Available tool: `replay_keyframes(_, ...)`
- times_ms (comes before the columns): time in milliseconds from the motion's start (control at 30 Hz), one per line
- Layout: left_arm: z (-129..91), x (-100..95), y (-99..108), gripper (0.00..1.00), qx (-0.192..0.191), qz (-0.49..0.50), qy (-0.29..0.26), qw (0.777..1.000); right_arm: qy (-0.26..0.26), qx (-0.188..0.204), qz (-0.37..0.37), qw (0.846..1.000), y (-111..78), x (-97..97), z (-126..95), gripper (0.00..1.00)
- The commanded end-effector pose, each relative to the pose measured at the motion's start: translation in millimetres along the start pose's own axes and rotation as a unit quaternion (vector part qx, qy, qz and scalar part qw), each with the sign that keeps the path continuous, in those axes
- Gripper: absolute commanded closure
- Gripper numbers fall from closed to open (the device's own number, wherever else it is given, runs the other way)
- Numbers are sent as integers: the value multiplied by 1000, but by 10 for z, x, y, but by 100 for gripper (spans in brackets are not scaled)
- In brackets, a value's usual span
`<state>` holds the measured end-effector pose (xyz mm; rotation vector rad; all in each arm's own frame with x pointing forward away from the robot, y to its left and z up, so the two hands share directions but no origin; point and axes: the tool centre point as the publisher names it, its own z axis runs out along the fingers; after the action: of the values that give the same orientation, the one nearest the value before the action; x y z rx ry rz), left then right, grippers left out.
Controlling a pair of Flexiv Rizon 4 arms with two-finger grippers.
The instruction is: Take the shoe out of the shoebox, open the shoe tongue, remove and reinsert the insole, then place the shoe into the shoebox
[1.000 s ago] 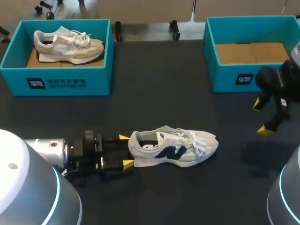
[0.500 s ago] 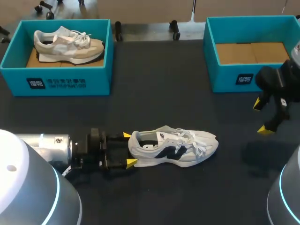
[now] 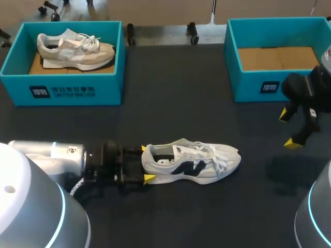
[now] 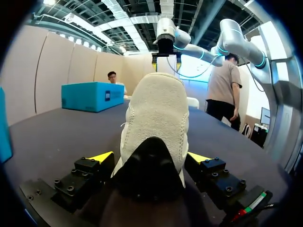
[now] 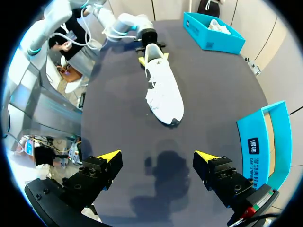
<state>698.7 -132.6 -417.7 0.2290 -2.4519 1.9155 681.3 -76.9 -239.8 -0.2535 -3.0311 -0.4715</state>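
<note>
white shoe (image 3: 194, 161) with a dark side mark lies at the near middle of the black table (image 3: 170, 93), toe pointing right. left claw (image 3: 147, 164) has its fingers apart, straddling the heel. right claw (image 3: 288, 129) hangs wide apart at the right, beside the teal shoebox (image 3: 269, 87).

So it's a dark, matte tabletop (image 3: 170, 93). Two teal boxes sit on it toward the far edge, the left shoebox (image 3: 62, 90) in the far left corner and the right shoebox (image 3: 248, 85) in the far right one, well apart with bare tabletop between them. Nearer the robot, around the middle, a white shoe (image 3: 191, 161) with dark side markings stands on its sole, heel pointing left, toe right, well apart from both boxes.
</note>
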Motion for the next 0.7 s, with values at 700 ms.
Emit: replay_keyframes(700, 179, 114, -9, 0, 5, -1, -22, 1000, -1, 1, 0, 1000, -2, 7, 7, 0)
